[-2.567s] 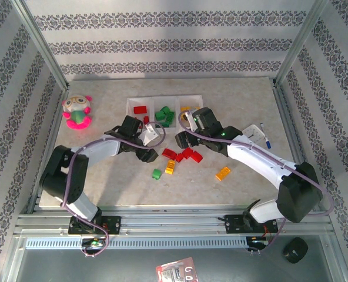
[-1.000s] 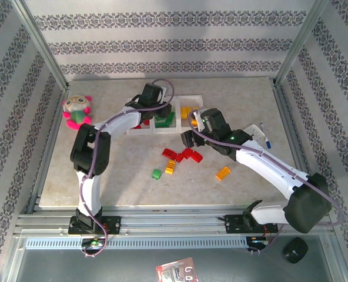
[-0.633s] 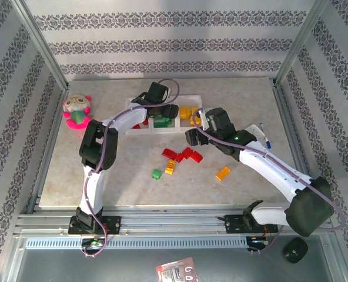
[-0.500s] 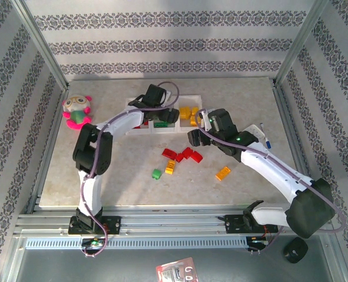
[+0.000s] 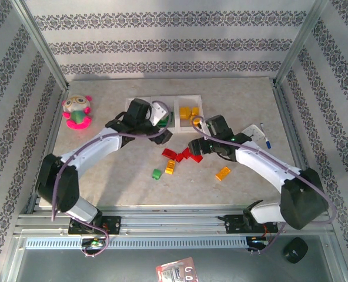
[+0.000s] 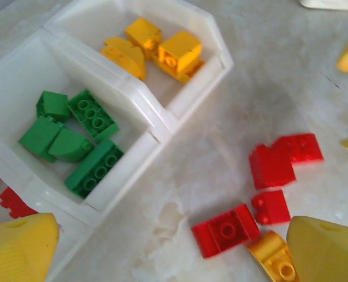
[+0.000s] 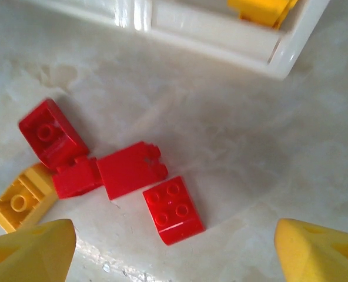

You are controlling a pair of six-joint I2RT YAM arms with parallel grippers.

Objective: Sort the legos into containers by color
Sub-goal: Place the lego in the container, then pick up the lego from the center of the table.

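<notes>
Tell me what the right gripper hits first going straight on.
Most likely the square red brick on the table, centred ahead of the right gripper, jaws open; depth is unclear.

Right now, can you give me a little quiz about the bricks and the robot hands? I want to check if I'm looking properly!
1. Pick one: what colour are the bricks in the middle compartment of the white tray? A red, B green, C yellow.
2. Count: how many red bricks lie loose on the table below the right hand?
3. True or false: the right hand is squeezing a red brick.
Key: 1 B. 2 four. 3 false, it is open above them.
</notes>
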